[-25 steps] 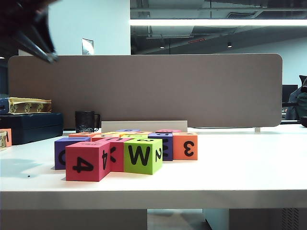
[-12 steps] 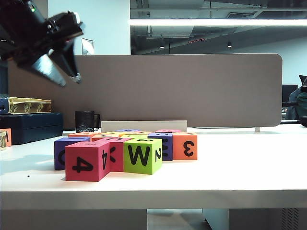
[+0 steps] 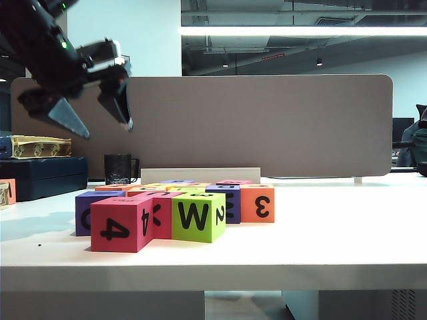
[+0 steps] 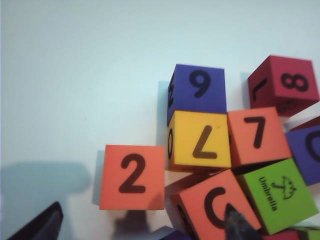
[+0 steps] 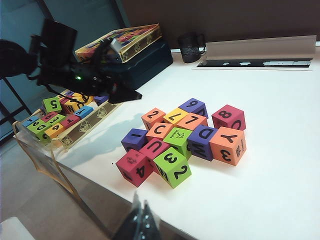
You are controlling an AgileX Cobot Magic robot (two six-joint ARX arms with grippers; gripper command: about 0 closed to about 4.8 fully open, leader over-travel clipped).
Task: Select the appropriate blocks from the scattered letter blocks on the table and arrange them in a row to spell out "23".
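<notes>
Both the open left gripper (image 3: 90,117) and closed right gripper (image 5: 141,220) hang clear of the blocks (image 3: 180,207).

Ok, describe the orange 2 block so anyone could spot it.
On the white table, blocks cluster below the open left pincer, far from the right pincer. At the cluster's edge, beside the yellow 7, sits the only orange block topped with 2.

The left arm (image 3: 40,47) is black with a small green light on it. Its end effector (image 3: 97,113) has two dark, pointed fingers (image 3: 67,119) with grey faces. The right end effector (image 5: 140,222) is dark, with thin tips.
</notes>
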